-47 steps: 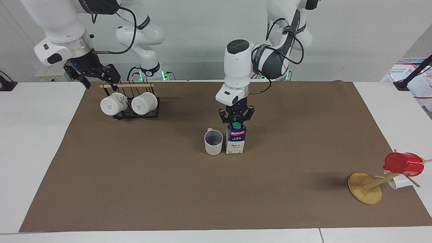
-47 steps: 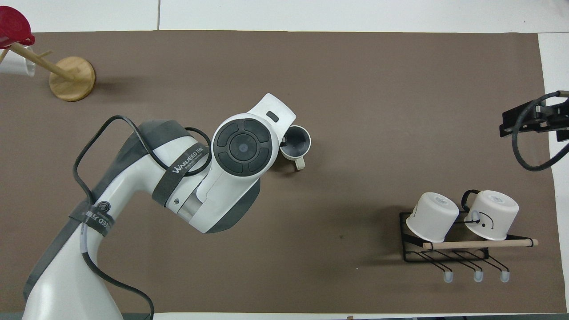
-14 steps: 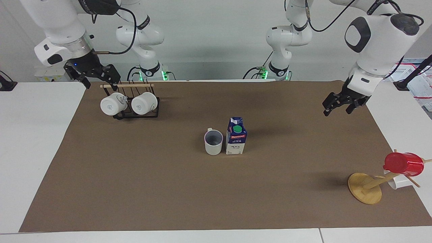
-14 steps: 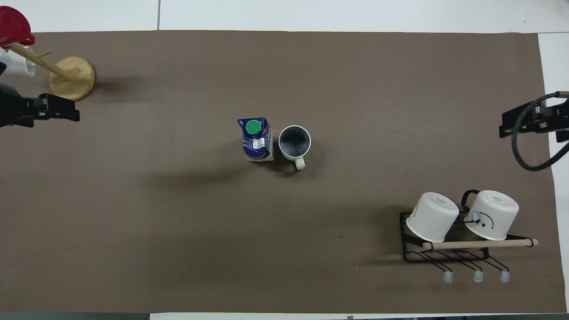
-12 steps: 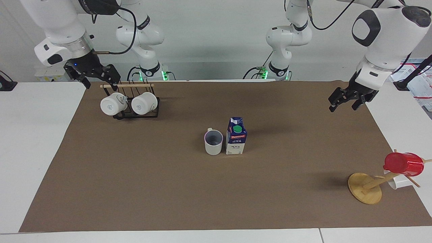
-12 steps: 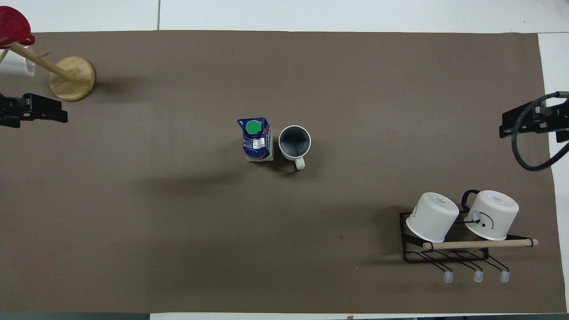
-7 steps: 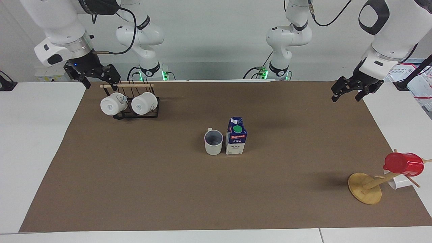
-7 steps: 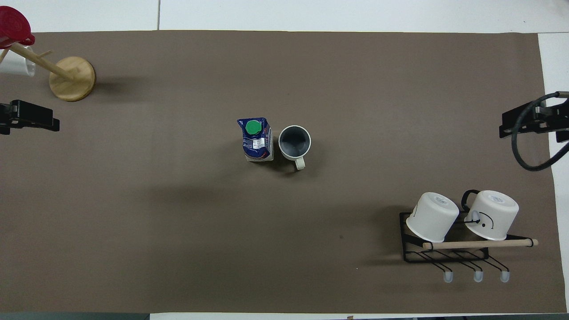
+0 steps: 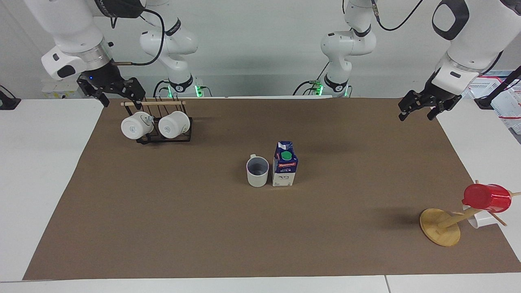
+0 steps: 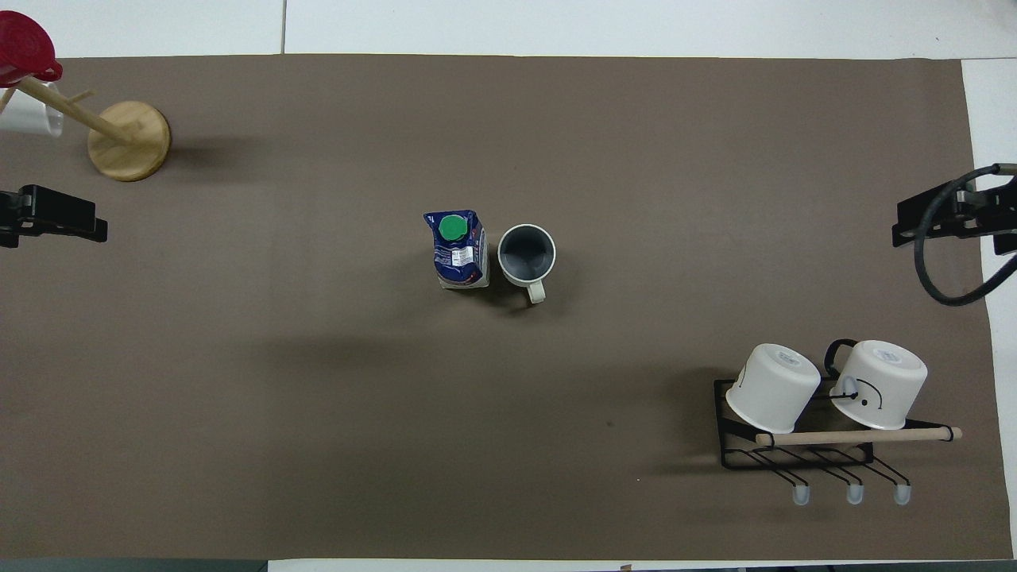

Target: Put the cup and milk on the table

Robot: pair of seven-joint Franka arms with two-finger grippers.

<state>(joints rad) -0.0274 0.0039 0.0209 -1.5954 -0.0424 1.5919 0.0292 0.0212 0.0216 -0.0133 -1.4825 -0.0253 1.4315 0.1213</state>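
The cup (image 9: 257,172) (image 10: 526,255), off-white with a bluish-grey inside, stands upright mid-mat, its handle toward the robots. Beside it, toward the left arm's end, stands the milk (image 9: 284,163) (image 10: 457,248), a blue and white carton with a green cap. Both rest on the table (image 9: 49,171) with its brown mat (image 9: 203,228). My left gripper (image 9: 418,110) (image 10: 75,221) hangs open and empty over the mat's edge at the left arm's end. My right gripper (image 9: 118,97) (image 10: 937,222) waits open and empty high over the mat's edge at the right arm's end.
A black wire rack (image 9: 163,136) (image 10: 794,453) holds two white mugs at the right arm's end. A wooden mug tree (image 9: 440,227) (image 10: 129,140) with a red cup (image 9: 486,198) and a white mug stands at the left arm's end, away from the robots.
My left gripper has let go of the milk, risen and swung away to the mat's edge at its own end. Cup, milk and right arm have stayed put.
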